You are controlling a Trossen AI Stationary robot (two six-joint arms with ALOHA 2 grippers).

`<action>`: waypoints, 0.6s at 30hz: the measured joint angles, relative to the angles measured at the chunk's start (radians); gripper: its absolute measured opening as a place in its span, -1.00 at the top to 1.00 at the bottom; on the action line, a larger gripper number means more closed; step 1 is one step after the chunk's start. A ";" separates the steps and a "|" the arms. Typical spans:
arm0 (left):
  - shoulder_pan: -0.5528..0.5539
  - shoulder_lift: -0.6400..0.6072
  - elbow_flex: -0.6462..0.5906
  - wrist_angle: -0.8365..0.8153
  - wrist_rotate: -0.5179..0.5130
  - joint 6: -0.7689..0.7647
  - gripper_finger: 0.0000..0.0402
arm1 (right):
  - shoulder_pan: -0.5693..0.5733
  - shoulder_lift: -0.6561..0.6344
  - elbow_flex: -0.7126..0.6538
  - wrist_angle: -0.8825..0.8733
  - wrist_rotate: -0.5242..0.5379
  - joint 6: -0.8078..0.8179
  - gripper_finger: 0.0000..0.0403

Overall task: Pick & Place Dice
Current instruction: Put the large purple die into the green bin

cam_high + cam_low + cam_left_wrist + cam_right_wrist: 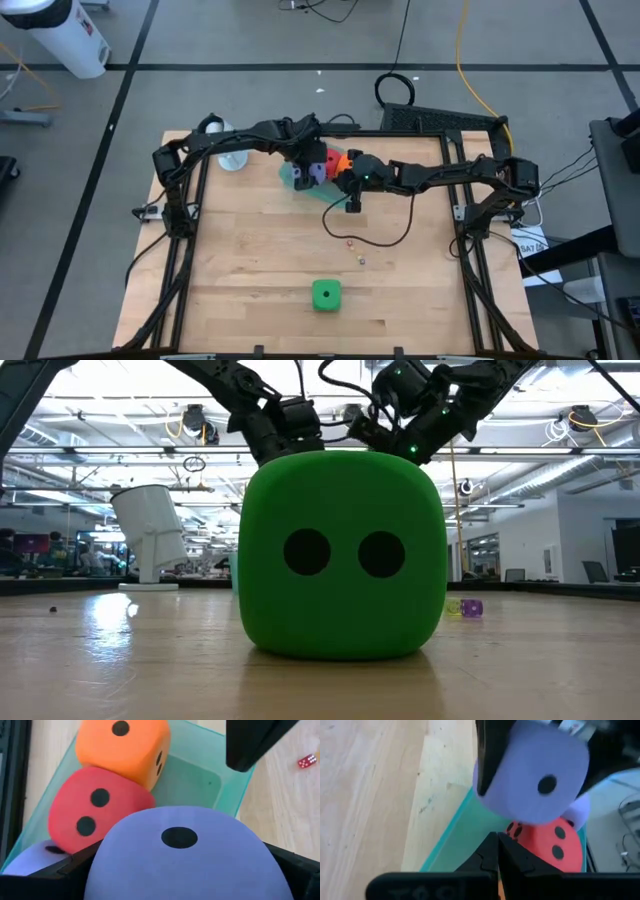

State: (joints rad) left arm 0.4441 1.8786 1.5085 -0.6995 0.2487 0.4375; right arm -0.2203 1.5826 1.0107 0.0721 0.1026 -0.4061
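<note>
The teal tray [290, 177] at the table's far middle holds an orange die [125, 745], a red die [95, 810] and a purple die [25, 862]. A second purple die [180, 855] lies on top of the red and purple ones, between the open fingers of my left gripper [312, 165], which points steeply down over the tray. My right gripper [497, 855] is shut and hovers over the tray's right side, holding nothing. The green die [326, 294] rests on the table near the front edge, two pips facing the low view [340, 555]. My left gripper has a finger [65, 870] on each side of the upper purple die, coming from above. The die's walls show no dent, and its underside lies on the red die [540, 827]. Whether the fingers touch the die cannot be told.
A white cup-like object [230, 158] stands left of the tray. A dark cable [385, 238] loops over the table's middle, with tiny dice [350, 242] beside it and one red one [306, 761] right of the tray. Bare wood lies between the tray and the green die.
</note>
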 joint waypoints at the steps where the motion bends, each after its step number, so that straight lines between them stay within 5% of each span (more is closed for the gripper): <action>1: -0.002 0.000 -0.011 0.012 0.001 0.011 -0.99 | 0.000 0.000 0.000 0.019 -0.002 -0.007 1.00; 10: -0.031 0.001 -0.059 0.052 0.074 0.206 -0.98 | -0.005 0.000 0.000 0.127 -0.181 -0.104 1.00; 18: -0.032 -0.002 -0.039 0.039 0.263 0.316 -0.98 | -0.048 0.000 0.000 0.136 -0.256 -0.107 1.00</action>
State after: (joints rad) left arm 0.4119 1.8763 1.4695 -0.6601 0.5121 0.7534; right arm -0.2687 1.5826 1.0103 0.2077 -0.1532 -0.5129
